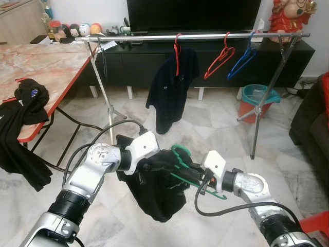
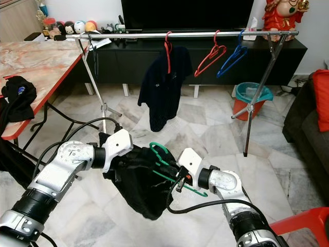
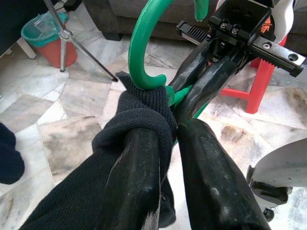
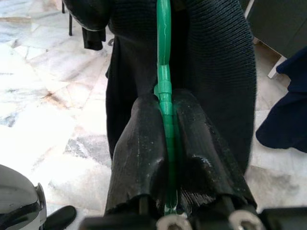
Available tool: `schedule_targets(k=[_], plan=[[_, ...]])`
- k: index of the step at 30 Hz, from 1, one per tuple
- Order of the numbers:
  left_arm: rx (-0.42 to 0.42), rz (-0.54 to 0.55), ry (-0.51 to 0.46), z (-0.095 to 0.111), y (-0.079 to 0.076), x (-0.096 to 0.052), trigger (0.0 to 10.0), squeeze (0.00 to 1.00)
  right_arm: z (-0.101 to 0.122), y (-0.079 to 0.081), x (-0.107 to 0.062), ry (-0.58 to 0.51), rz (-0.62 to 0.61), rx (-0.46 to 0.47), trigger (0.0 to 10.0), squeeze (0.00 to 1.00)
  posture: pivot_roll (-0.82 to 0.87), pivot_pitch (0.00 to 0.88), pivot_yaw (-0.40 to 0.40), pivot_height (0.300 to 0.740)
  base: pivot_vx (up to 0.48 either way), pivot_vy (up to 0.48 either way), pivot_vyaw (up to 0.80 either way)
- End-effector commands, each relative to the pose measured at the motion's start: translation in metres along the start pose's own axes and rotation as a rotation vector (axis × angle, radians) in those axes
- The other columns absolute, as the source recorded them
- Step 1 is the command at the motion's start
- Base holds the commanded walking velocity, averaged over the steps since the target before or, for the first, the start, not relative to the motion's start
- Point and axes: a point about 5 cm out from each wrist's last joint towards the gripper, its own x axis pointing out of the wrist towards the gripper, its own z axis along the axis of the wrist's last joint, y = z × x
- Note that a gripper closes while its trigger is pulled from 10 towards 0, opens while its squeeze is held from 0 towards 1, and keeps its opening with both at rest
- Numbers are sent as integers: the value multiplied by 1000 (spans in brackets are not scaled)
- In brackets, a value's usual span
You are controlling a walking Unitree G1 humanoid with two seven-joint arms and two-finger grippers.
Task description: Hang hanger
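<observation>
**Two grippers on one green hanger, rail not yet reached**

Both clamped near the neck: right gripper (image 4: 168,191) pinched narrow on the hanger (image 1: 181,163) bar, left gripper (image 3: 165,120) closed on the black garment (image 1: 154,190) bunched at the hook's base. Held low, well short of the rail (image 1: 195,36) and well below it. Draped and hanging slack under the hanger, one shoulder seemingly off the frame.

On the rail already: a red hanger with a dark shirt (image 1: 172,87), an empty red one (image 1: 220,63), a blue one (image 1: 241,60). Open stretch of rail left of the shirt, toward the table (image 1: 36,67).

Risks, as judged:
- garment sliding off during the lift, grip being on loose cloth
- hook twisted sideways, missing or knocking the rail
- fingers crowded at the neck, blocking the hook's mouth
- light stand tipping if pushed
</observation>
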Motion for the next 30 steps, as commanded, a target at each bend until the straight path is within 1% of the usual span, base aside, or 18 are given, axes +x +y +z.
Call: schedule_targets(k=[1,15,20,21,30], plan=[[8,-35,-39,7,-5,5,0,0,6,1,5,-31,8,-14,0,0,46,0,37,740,0,0,0],[-10,-14,-69,8,-5,7,0,0,6,1,5,-29,10,-13,0,0,45,0,38,740,0,0,0],[-19,12,-71,6,-2,4,0,0,3,3,3,-17,9,-10,0,0,46,0,38,740,0,0,0],[-27,33,-73,5,0,1,0,0,1,3,2,-11,7,-9,0,0,45,0,38,740,0,0,0],[-60,98,-74,-3,3,-8,0,0,-11,9,-8,28,10,7,0,0,38,0,44,740,0,0,0]])
